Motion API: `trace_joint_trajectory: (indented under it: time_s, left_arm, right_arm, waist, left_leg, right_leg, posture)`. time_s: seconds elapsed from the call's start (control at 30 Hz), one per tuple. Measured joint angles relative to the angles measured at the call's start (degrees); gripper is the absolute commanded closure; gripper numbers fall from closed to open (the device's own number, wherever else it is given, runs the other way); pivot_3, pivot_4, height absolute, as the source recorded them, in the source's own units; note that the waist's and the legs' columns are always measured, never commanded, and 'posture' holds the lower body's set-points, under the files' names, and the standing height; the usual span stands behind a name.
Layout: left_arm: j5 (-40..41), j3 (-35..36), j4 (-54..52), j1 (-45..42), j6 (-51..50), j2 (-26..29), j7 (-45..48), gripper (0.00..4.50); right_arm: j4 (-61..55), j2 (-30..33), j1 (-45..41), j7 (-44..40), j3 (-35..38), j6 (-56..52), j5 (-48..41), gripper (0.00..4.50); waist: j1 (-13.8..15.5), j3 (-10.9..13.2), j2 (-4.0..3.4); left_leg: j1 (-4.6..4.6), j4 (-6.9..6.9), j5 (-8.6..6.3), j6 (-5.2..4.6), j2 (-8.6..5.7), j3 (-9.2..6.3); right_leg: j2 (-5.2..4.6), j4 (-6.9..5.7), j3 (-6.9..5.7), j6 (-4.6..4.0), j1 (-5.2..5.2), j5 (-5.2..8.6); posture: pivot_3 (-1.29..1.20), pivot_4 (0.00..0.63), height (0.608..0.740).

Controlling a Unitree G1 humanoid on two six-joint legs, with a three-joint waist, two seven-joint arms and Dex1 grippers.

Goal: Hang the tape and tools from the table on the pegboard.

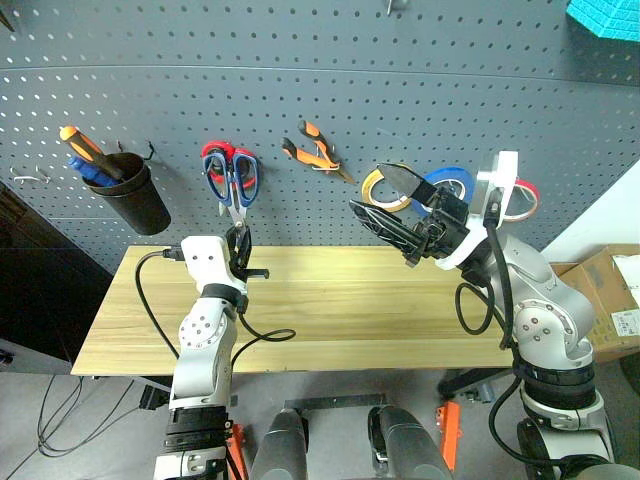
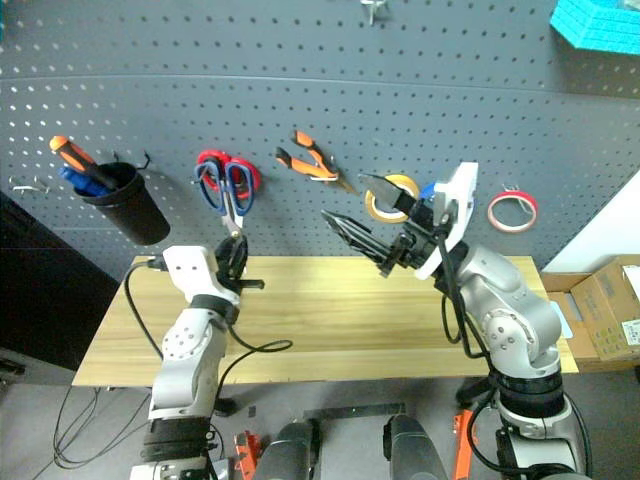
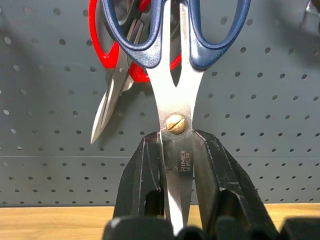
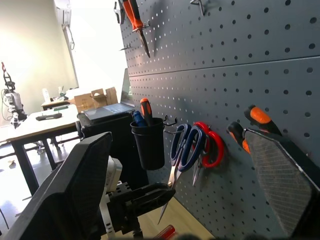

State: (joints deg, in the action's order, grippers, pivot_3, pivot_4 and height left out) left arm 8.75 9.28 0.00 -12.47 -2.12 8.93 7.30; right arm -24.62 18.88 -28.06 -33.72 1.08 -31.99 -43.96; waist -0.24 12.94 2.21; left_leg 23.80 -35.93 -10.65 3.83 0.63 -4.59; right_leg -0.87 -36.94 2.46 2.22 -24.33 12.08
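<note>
Hanging at about 10 o'clock on the pegboard (image 1: 400, 90), the blue-handled scissors (image 1: 232, 180) sit beside red scissors (image 1: 213, 160); the left gripper (image 3: 177, 165) clamps their blades. Pliers (image 1: 318, 150) and red tape (image 2: 512, 209) already hang. Right gripper (image 1: 395, 215) is spread empty. Releasing is probably what comes next, and a red-handled screwdriver still lies on the table (image 1: 330, 310)

The blue-handled scissors (image 3: 175, 75) hang blades-down on the pegboard (image 1: 400, 90), overlapping a red-handled pair. The orange-and-black pliers (image 1: 318, 150) hang just right of them, tilted. The red tape (image 2: 512, 209) (a thin ring) hangs near the pegboard's right edge.
</note>
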Motion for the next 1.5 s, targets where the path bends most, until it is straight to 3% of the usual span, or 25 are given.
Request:
trace_joint_trajectory:
  time_s: [0.3, 0.87, 1.3, 1.5]
  left_arm:
    - [0.1, 0.1, 0.0, -0.5, 0.0, 0.1, 0.9, 0.02]
    - [0.1, 0.1, -2.3, 3.0, -3.8, 0.1, -0.2, 0.02]
    - [-1.0, 3.5, -4.2, 5.7, -26.0, 3.6, -6.6, 0.02]
    - [-1.2, 5.5, -1.5, 1.0, -31.0, 7.2, -7.3, 0.02]
  right_arm:
    - [0.0, 0.2, 0.0, 0.1, 0.0, 0.1, 0.0, 0.0]
    - [-0.1, 2.8, 0.2, -1.2, -2.1, 0.8, 3.4, 0.0]
    - [0.4, 2.3, 0.7, -5.1, -11.4, 1.4, 9.8, 0.0]
    - [1.9, 2.3, 0.3, -7.2, -11.8, 1.5, 11.2, 0.0]
  waist:
    - [0.0, 0.0, 0.0]
    - [0.0, 0.0, -0.01]
    - [-0.2, 0.2, -0.09]
    - [0.3, 0.8, -0.23]
  left_leg:
    - [0.0, 0.0, 0.0, 0.0, 0.0, 0.0]
    - [0.0, 0.04, 0.0, 0.0, 0.02, 0.0]
    - [0.02, 0.07, -0.02, 0.0, 0.06, -0.04]
    - [0.08, 0.09, -0.02, 0.01, 0.05, -0.1]
  right_leg:
    - [0.0, 0.0, 0.0, 0.0, 0.0, 0.0]
    - [0.0, 0.04, -0.01, -0.01, -0.01, 0.01]
    - [-0.01, 0.08, -0.05, -0.04, -0.06, 0.05]
    - [-0.03, 0.09, -0.1, -0.05, -0.11, 0.06]
  posture:
    - [0.02, 0.165, 0.74]
    - [0.04, 0.184, 0.74]
    - [0.07, 0.239, 0.74]
    - [0.07, 0.255, 0.74]
